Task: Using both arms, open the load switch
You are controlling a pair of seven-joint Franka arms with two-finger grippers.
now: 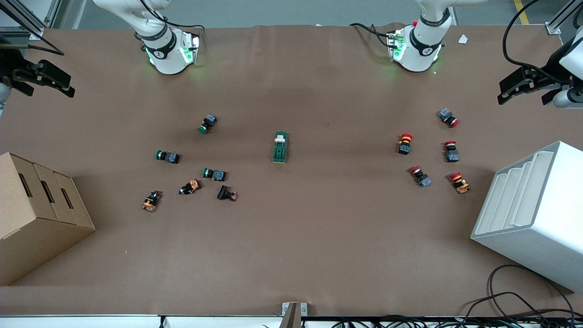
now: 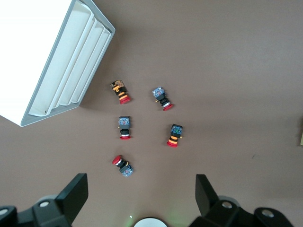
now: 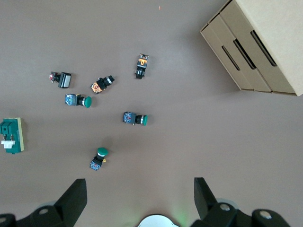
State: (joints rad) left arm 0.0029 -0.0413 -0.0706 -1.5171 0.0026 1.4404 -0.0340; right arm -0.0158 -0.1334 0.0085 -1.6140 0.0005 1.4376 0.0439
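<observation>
Load switch (image 1: pixel 280 147) lies flat near the middle of the table (image 1: pixel 291 255), its long axis running from the robot-base edge toward the front-camera edge, pale end toward the bases. Nothing touches it. Whether its mechanism is open or closed cannot be read from these views, so the scene fits either a switch awaiting handling or one already released.

Left gripper (image 1: pixel 524 84) hangs high over the left arm's end of the table, fingers spread wide. Right gripper (image 1: pixel 43 79) hangs high over the right arm's end, fingers likewise spread. Both are well apart from the switch.

Judgement on doing it well: the part is small and loose on a smooth cover, so 1 gripper should pin or pinch the green body while the other works the pale end; a single-sided push would likely slide it.

View notes:
- Right wrist view shows the switch at its frame edge, plus 6 small push-buttons, 3 with green caps (image 3: pixel 136 118), and the cardboard box (image 3: pixel 265 42).
- Left wrist view barely shows the switch; it shows 5 red-capped buttons (image 2: pixel 124 127) and the white tray (image 2: pixel 66 66).
- Only the front view shows switch, both button clusters and both grippers together.
</observation>
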